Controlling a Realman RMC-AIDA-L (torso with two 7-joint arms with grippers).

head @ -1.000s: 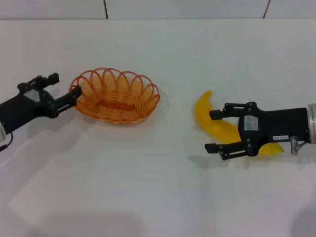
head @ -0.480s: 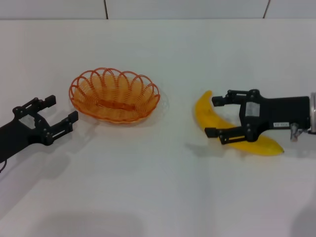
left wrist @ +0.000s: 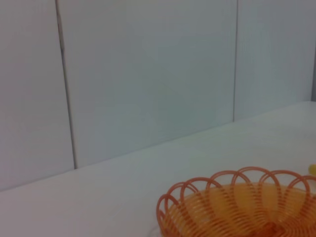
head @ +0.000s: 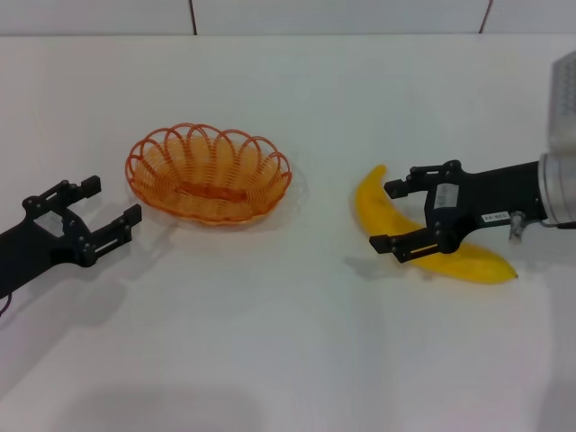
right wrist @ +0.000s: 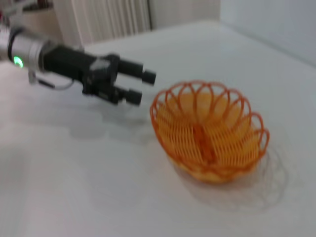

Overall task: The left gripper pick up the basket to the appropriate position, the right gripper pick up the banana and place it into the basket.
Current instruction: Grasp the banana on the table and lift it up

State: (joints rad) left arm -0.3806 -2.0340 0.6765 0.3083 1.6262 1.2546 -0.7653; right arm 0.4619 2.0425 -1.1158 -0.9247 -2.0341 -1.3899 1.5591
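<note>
The orange wire basket [head: 209,174] sits empty on the white table, left of centre; it also shows in the left wrist view [left wrist: 242,207] and the right wrist view [right wrist: 210,130]. My left gripper [head: 110,205] is open and empty, a short way to the basket's left and nearer me, not touching it; it shows in the right wrist view [right wrist: 139,87] too. The yellow banana [head: 423,241] lies on the table at the right. My right gripper [head: 389,216] is open, its fingers above the banana.
The white table [head: 288,360] ends at a tiled wall [head: 342,13] along the far side. A grey-white arm segment [head: 562,90] rises at the right edge.
My left gripper pulled back left and toward me, then stayed still. My right gripper shifted slightly over the banana and tilted.
</note>
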